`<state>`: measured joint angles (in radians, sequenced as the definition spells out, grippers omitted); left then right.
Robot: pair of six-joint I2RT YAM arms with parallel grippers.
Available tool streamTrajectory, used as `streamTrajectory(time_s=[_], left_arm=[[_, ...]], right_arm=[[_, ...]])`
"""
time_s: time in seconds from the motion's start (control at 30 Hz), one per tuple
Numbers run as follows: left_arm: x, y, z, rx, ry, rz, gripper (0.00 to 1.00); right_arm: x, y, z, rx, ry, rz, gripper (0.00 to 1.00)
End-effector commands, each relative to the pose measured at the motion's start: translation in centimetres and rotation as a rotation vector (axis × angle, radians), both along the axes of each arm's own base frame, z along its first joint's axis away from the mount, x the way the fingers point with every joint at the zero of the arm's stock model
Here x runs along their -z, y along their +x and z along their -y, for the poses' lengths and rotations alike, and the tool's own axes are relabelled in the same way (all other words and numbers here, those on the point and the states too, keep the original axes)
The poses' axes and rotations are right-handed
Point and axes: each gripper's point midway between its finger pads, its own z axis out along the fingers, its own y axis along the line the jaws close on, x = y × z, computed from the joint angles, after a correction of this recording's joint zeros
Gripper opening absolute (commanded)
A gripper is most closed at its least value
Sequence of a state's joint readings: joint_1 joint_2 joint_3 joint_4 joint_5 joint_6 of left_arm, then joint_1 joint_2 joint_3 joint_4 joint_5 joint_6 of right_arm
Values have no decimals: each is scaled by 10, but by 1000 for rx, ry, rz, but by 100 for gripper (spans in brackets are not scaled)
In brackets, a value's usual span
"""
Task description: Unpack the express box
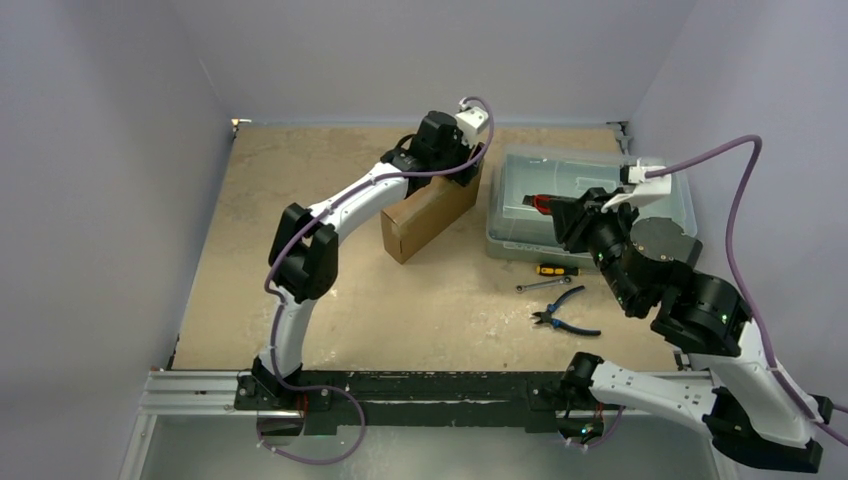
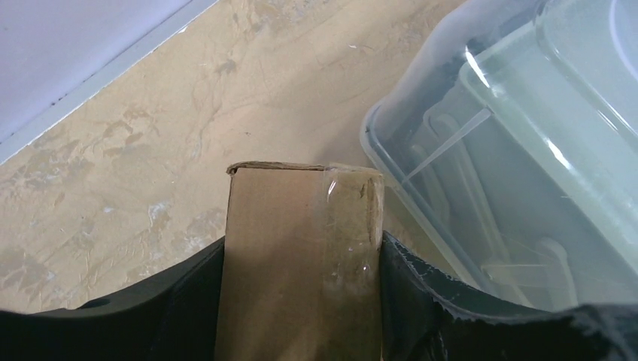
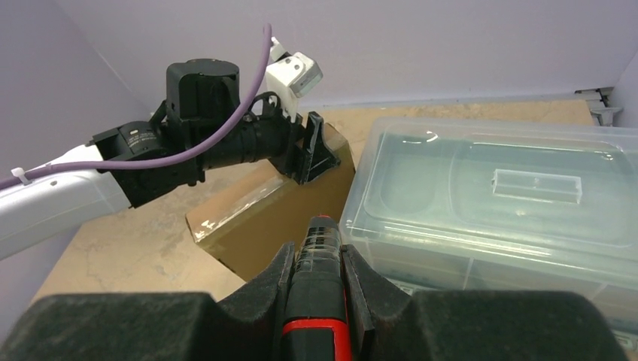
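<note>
The flat brown cardboard express box (image 1: 428, 217) stands on one of its long narrow edges on the mottled sand-coloured table (image 1: 300, 200). It sits towards the far middle of the surface and runs at a slant from near-left to far-right. Its far end is just beside the clear plastic lidded bin (image 1: 590, 200), which lies to its right.

The left gripper (image 1: 452, 172) reaches over from the left and is clamped on that far upper end of the box. In the left wrist view the box's narrow taped face (image 2: 290, 203) fills the gap, with a black finger (image 2: 173, 308) pressed against each side and glossy clear tape running over the cardboard edge. The right wrist view shows the same hold from the side, the left gripper (image 3: 312, 154) straddling the box's top corner (image 3: 263, 218) next to the bin's wall (image 3: 481, 248).

The right gripper (image 3: 317, 256) hovers near the bin's left front, apart from the box and pointing towards it. Its fingers are closed around a black, red-banded tool handle (image 3: 320, 237), whose tip points at the box's broad side. From above, the tool (image 1: 541, 203) shows over the bin's lid.

In front of the bin, a yellow-and-black handled screwdriver (image 1: 556, 269), a small silver wrench (image 1: 540, 285) and blue-handled pliers (image 1: 566, 312) lie on the table.
</note>
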<state>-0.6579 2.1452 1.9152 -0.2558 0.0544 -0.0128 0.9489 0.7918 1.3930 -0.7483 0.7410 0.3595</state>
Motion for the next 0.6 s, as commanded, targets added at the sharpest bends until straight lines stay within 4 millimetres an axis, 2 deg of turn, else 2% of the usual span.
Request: streamTrajectory(time_s=[0.0, 0.13, 0.17, 0.27, 0.33, 0.47, 0.5, 0.53, 0.57], left_arm=[[-35, -11, 2, 75, -14, 79, 47], [-47, -31, -15, 88, 2, 98, 46], [-56, -40, -20, 102, -6, 112, 46], [-68, -69, -35, 146, -6, 117, 46], [-64, -102, -45, 225, -9, 99, 46], [-70, -167, -69, 372, -32, 151, 47], [-57, -178, -75, 384, -20, 145, 47], [-61, -190, -83, 390, -32, 177, 47], [-57, -200, -89, 389, -37, 196, 47]], right_arm=[[-14, 2, -4, -2, 52, 27, 0], [-9, 7, -9, 4, 33, 16, 0], [-9, 8, -11, 3, 37, 21, 0], [-7, 13, -19, 0, 35, 22, 0], [-3, 17, -28, -14, 27, 8, 0], [9, 22, -56, -88, 48, -14, 0], [14, 23, -61, -102, 48, -20, 0], [17, 24, -67, -116, 54, -22, 0], [22, 25, -73, -133, 55, -26, 0]])
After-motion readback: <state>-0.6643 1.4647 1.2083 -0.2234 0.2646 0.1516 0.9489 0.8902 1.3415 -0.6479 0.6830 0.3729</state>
